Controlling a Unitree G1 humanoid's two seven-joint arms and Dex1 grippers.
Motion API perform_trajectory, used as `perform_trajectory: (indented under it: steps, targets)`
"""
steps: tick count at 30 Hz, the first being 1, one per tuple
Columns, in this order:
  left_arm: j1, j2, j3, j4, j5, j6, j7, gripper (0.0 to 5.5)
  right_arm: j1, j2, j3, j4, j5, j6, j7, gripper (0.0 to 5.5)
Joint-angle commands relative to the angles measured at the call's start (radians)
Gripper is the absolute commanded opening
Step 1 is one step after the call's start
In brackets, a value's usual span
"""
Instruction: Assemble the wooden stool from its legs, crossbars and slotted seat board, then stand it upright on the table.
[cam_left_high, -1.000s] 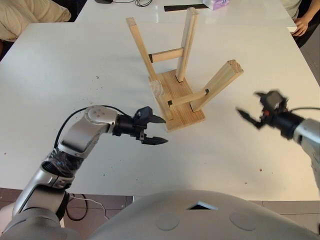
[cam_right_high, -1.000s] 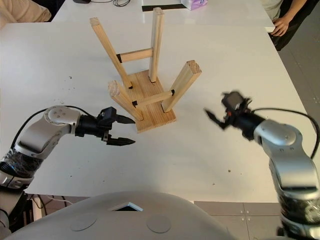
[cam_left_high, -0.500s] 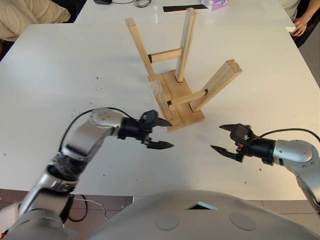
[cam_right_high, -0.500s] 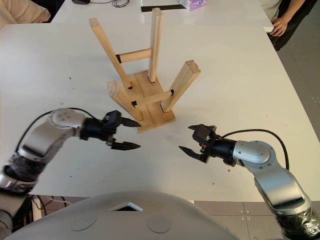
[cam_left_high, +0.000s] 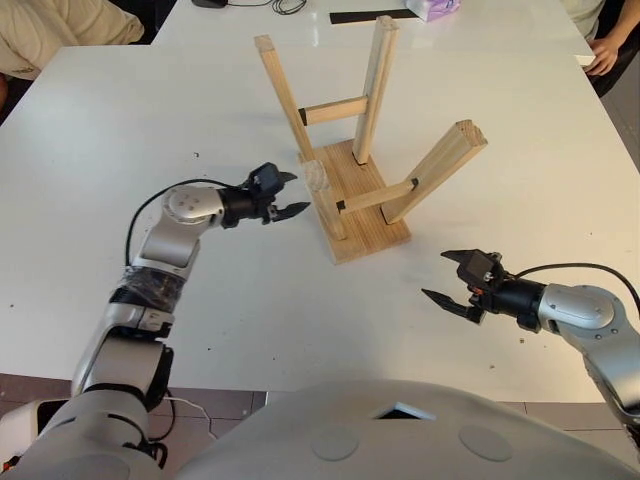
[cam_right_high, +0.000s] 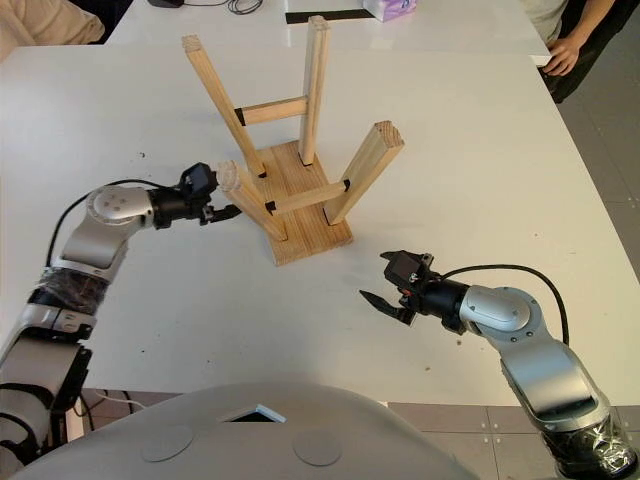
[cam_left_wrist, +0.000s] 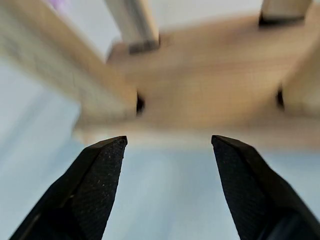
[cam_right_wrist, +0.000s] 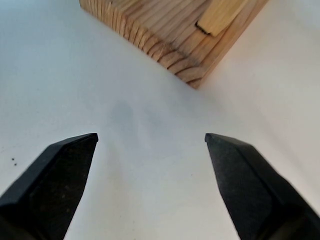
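Stool: the pale wooden stool (cam_left_high: 352, 165) stands inverted near the middle of the smooth white surface (cam_left_high: 120, 120). Its seat board (cam_left_high: 378, 228) lies flat and the four legs (cam_left_high: 283, 95) point upward.
Legs: two legs at the far side rise tall and lean away from each other. The near-right leg splays outward, and the near-left one appears shorter from above.
Crossbars: two crossbars (cam_left_high: 335, 110) – one joins the far pair of legs, one the near pair.
Left end effector: the left end effector (cam_left_high: 298, 192) is released, fingers spread with nothing between them, just beside the near-left leg. Contact with the leg cannot be judged.
Right end effector: the right end effector (cam_left_high: 436, 274) is released, over bare surface in front of the seat board's right corner, apart from it.
Change: the left end effector has shifted from in front of the board's near corner to the stool's left side. The right end effector has moved left and lower, and the stool holds its position.
Materials: square-section light timber – the board's edge shows curved growth rings (cam_right_wrist: 150, 37). Joints show dark slots. The fingers (cam_left_wrist: 95, 185) are black and matte, and they taper to points.
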Motion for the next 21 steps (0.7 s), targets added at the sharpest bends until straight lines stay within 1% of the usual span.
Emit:
perform_trajectory:
  steps: [1, 4, 7, 10, 13, 17, 19, 21]
  targets:
    - [0.013, -0.036, -0.006, -0.057, -0.033, -0.026, -0.052, 3.15, 0.014, 0.001, 0.023, -0.002, -0.013, -0.004, -0.008, 4.0]
    - [0.069, -0.043, -0.029, -0.142, -0.072, -0.002, -0.115, 3.15, 0.022, 0.017, 0.057, 0.0, -0.029, 0.001, -0.025, 4.0]
    - [0.144, -0.025, -0.069, -0.206, -0.068, 0.017, -0.154, 3.15, 0.003, 0.051, 0.091, 0.008, -0.039, 0.02, -0.055, 4.0]
    - [0.201, -0.024, -0.112, -0.229, -0.031, 0.011, -0.156, 3.15, -0.037, 0.124, 0.14, 0.035, -0.066, 0.055, -0.124, 4.0]
    - [0.211, -0.065, -0.15, -0.249, -0.008, 0.016, -0.135, 3.15, -0.07, 0.196, 0.162, 0.065, -0.082, 0.093, -0.193, 4.0]
    - [0.194, -0.163, -0.189, -0.311, -0.032, 0.079, -0.093, 3.15, -0.1, 0.231, 0.133, 0.134, -0.099, 0.1, -0.252, 4.0]
    - [0.196, -0.181, -0.196, -0.335, -0.04, 0.097, -0.09, 3.15, -0.109, 0.221, 0.111, 0.165, -0.105, 0.094, -0.258, 4.0]
    - [0.205, -0.171, -0.183, -0.364, -0.057, 0.122, -0.093, 3.15, -0.112, 0.205, 0.08, 0.191, -0.111, 0.081, -0.26, 4.0]
